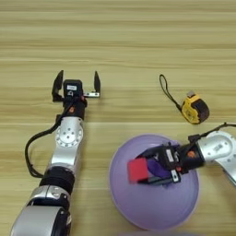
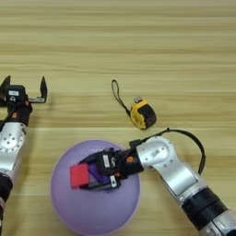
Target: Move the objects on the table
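A round lilac plate (image 1: 138, 209) lies near the table's (image 1: 138, 37) front edge. My right gripper (image 1: 152, 169) reaches into it from the right. Its fingers are shut on the small red cube. The cube (image 1: 137, 170) is held between the fingertips over the plate. The yellow-and-black tape measure (image 1: 195, 109) lies on the wood beyond the plate on the right, its black cord loop (image 1: 166, 90) stretched up and to the left. My left gripper (image 1: 77, 84) stands open and empty at the left.
My left arm's black cable (image 1: 31, 152) loops out over the wood beside the forearm. My right forearm (image 2: 184, 179) comes in low from the bottom right corner, with a cable arching over it.
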